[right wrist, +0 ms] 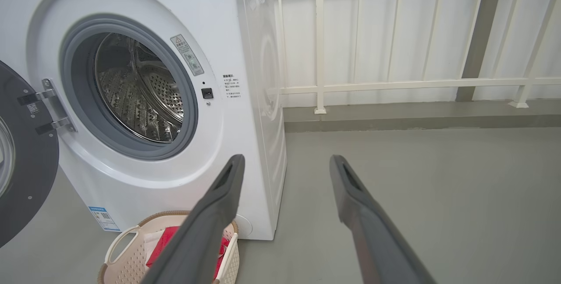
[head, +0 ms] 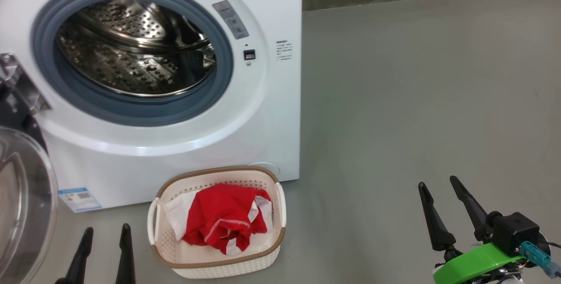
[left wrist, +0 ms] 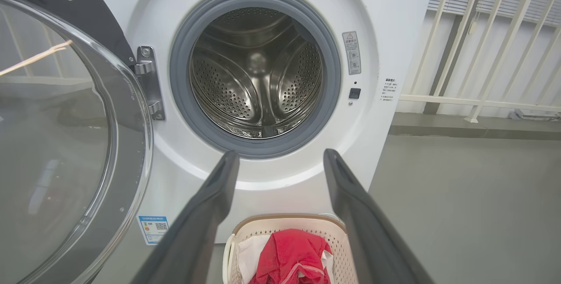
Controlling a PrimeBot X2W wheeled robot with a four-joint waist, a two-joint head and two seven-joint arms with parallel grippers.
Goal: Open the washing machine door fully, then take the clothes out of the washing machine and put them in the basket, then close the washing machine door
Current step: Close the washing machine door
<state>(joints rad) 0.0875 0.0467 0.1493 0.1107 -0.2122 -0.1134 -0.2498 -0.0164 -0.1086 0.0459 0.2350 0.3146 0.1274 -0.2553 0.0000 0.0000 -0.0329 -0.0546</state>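
The door (left wrist: pixel 65 143) stands swung wide on its hinge (left wrist: pixel 149 82), at the left of the machine (head: pixel 271 113). The drum (left wrist: pixel 256 73) shows steel alone, with no fabric that I can see. The clothes (head: pixel 223 216) lie heaped in the basket (head: pixel 228 270), which sits on the floor (head: pixel 416 100) just in front of the machine, below the opening. My left gripper (head: pixel 107 229) hangs between the door and the basket, jaws spread and holding nothing. My right gripper (head: pixel 437 182) is well apart to the right, jaws likewise spread and empty.

I judge that closing the door is what remains, and my left arm is the nearer. I should reach behind the black rim at the edge farthest from the hinge and push on the rim, not the glass. Then I follow its arc, keep clear of the basket, and press until the catch meets the dark latch socket (left wrist: pixel 354 93) right of the opening.

Writing: a blue-and-white sticker (head: pixel 79 198) with a square code sits low on the front. Right of the opening are a grey warning strip (left wrist: pixel 352 52) with a triangle sign and a small block of print (left wrist: pixel 388 90). All are too small to read. I see no brand name.
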